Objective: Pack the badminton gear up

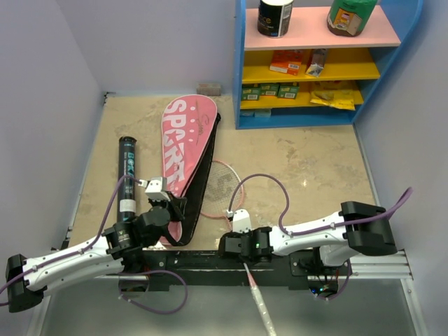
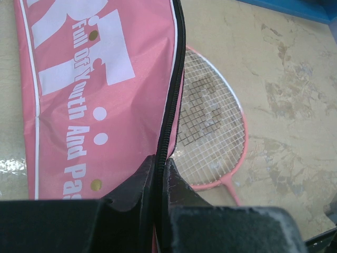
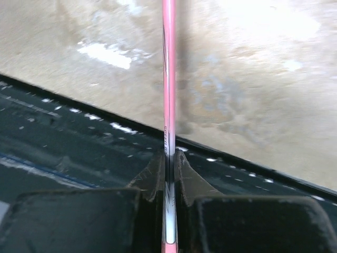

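Left hand [image 1: 172, 207] is clenched on the black zipper edge [image 2: 171, 105] of the pink "SPORT" bag [image 1: 183, 136], close to the bag's narrow near end. Pinching the flap there looks meant to lift it and hold the mouth open. The bag lies on the tabletop [image 1: 308, 161] left of centre, wide end far, opening facing right.

Right hand [image 1: 238, 246] is grasping the pink racket shaft [image 3: 168, 79], fingers tight on either side, above the black rail [image 3: 63, 153] at the near edge. A grip low on the shaft lets it steer the racket head [image 1: 222, 183]. The head sits just right of the bag's open side, and in the left wrist view its left rim is hidden behind the zipper edge. The white handle [image 1: 257, 302] sticks out past the near edge.

Judgement: the step in hand is feeding this racket into the bag — one hand opens, the other pushes. The head is still outside the bag, so the task is early to mid. The next move likely needs the shaft swung left and far so the head slides toward the wide end. The frame could snag on the zipper, or the flap could slip out of the pinch.

Black shuttle tube [image 1: 127, 175] lies left of the bag, touched by neither hand. No shuttlecocks or second racket visible — can't tell if anything is already inside the bag. Blue shelf unit [image 1: 241, 77] is at far right, not involved.
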Robot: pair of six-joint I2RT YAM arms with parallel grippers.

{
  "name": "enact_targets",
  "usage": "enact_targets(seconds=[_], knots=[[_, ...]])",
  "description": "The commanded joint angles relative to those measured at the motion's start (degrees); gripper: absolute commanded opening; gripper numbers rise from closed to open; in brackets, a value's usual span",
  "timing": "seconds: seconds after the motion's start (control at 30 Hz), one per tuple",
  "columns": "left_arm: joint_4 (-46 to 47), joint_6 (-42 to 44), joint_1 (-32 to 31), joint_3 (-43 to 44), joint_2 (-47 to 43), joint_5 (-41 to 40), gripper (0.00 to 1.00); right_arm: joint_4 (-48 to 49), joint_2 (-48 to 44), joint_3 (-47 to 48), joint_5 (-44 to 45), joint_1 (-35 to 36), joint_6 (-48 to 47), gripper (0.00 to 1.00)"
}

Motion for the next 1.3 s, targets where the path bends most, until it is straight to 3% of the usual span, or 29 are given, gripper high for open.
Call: enact_targets(seconds=[0.0, 0.17, 0.43, 0.73, 0.97, 1.27], knots=[[3.53, -0.70, -0.24, 2.54, 0.99, -0.69, 0.00, -10.90, -5.47, 3.51, 7.41, -0.05, 2.63, 0.00], [2.31, 0.62, -0.24, 6.05, 3.89, -2.28, 0.00, -18.56, -10.77, 5.80, 6.01, 0.13, 1.93, 0.00], [-3.84, 3.26, -0.15, 14.84, 10.48, -9.04, 0.00, -26.56, -18.23, 6.41, 5.21, 6.10, 8.24, 0.00], [-5.25, 2.56, -0.15, 15.73, 11.28, -9.40, 0.00, -43.52, -19.91, 15.37, 9.78, 11.29, 15.37, 0.00], [-7.45, 1.42, -0.15, 14.94, 9.26, -9.31, 0.00, -43.36, -19.74, 18.10, 11.36, 11.73, 14.93, 0.00], [-5.96, 1.94, -0.15, 13.36, 6.36, -6.24, 0.00, -34.59, -9.46, 22.94, 14.79, 11.03, 10.99, 0.00]])
